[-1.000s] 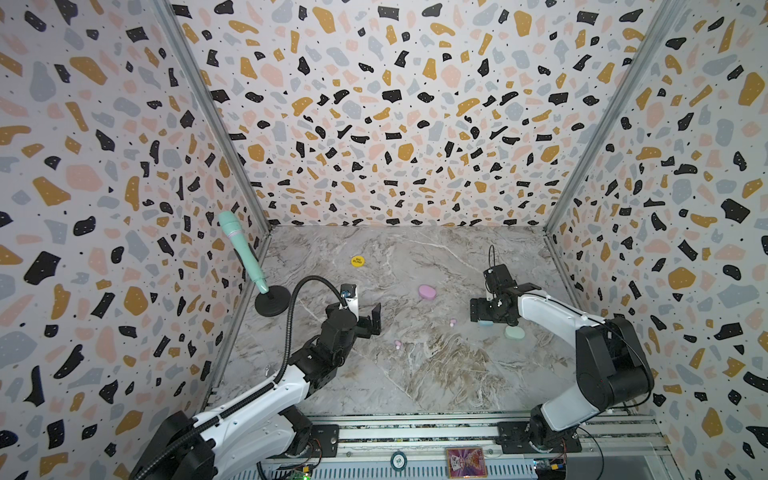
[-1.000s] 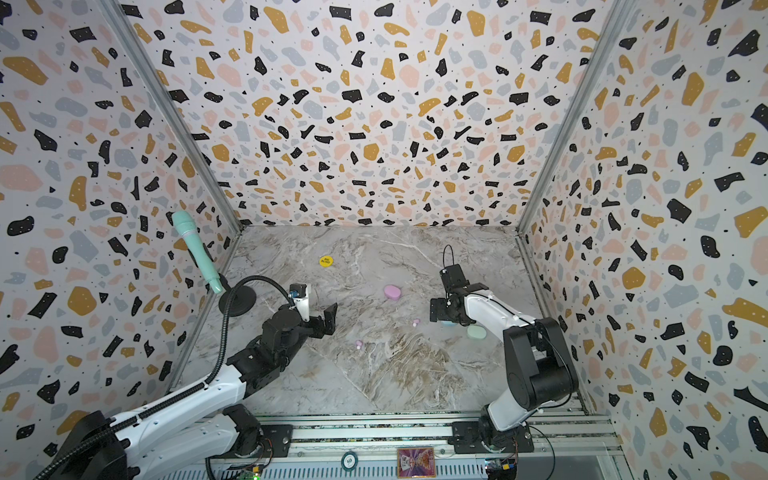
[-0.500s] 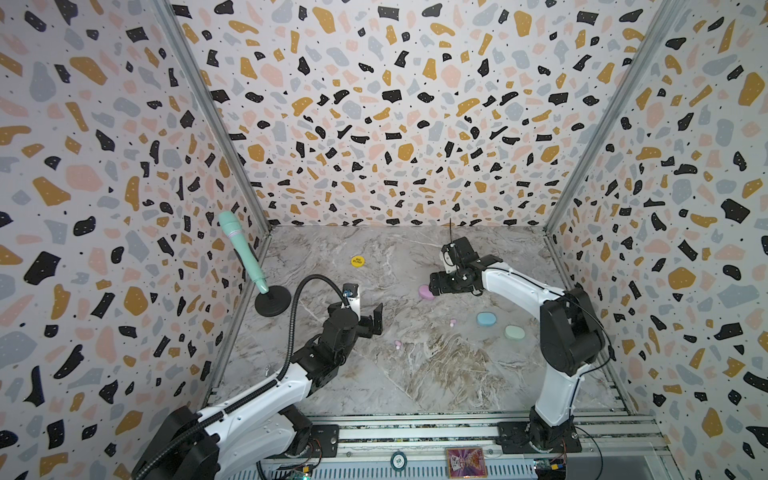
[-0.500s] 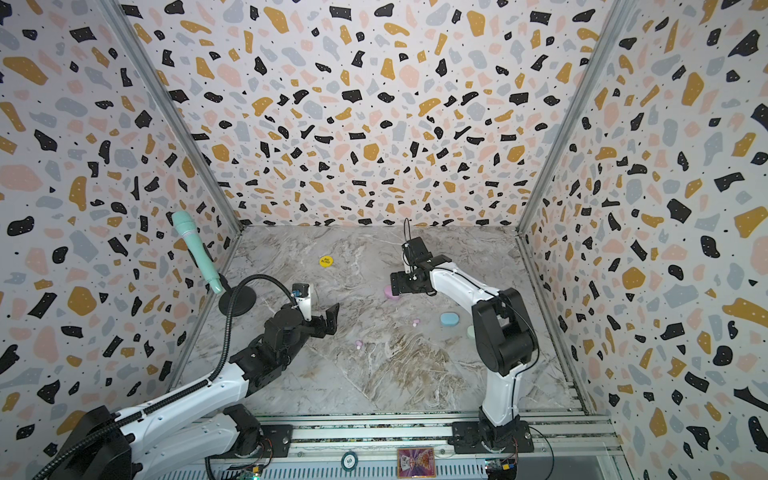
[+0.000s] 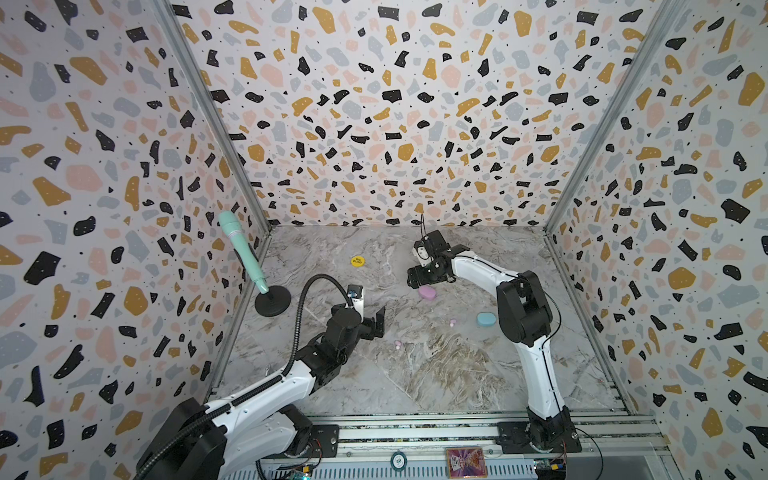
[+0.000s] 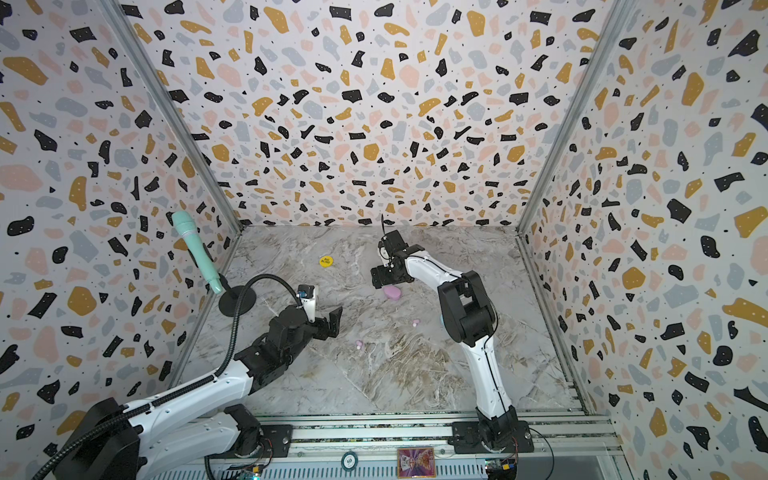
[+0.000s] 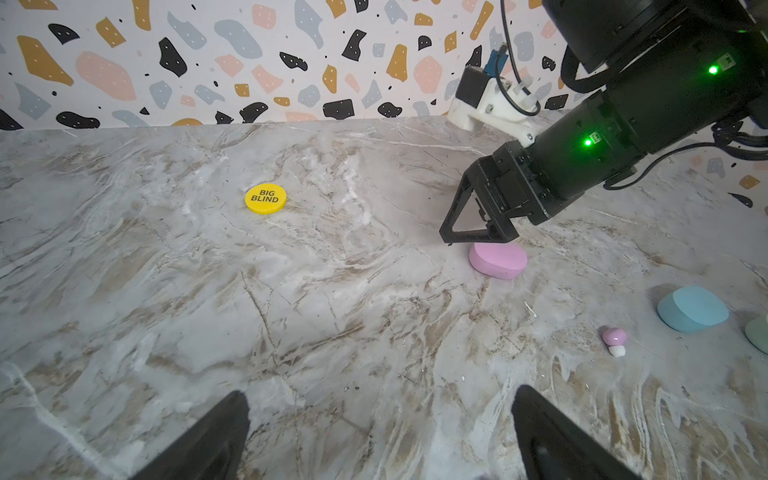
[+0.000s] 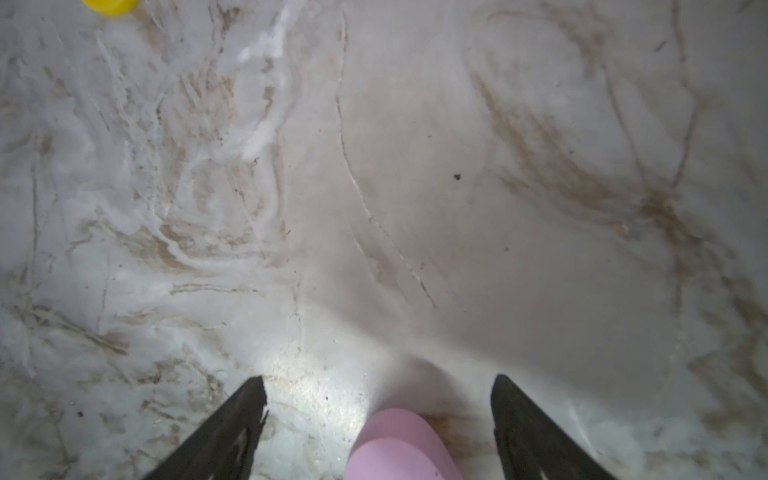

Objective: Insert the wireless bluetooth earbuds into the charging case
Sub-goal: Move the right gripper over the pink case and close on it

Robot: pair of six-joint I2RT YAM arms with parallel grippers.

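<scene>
— Where is the pink case [image 8: 401,446]?
— On the tabletop [image 8: 457,208], between the right pincer's [image 8: 379,377] spread jaws, not yet touched.
— And the buds [image 5: 452,322]?
— Loose on the tabletop nearby, closer to the left pincer [image 7: 380,391], which gapes empty.

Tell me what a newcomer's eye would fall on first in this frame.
The loud terrazzo-print walls enclosing the marble table dominate, with a mint-green microphone on a black stand by the left wall. At the table's far middle, the right gripper hangs over the pink charging case with jaws open; a yellow disc lies to its left and tiny pink earbuds nearer the front.
</scene>
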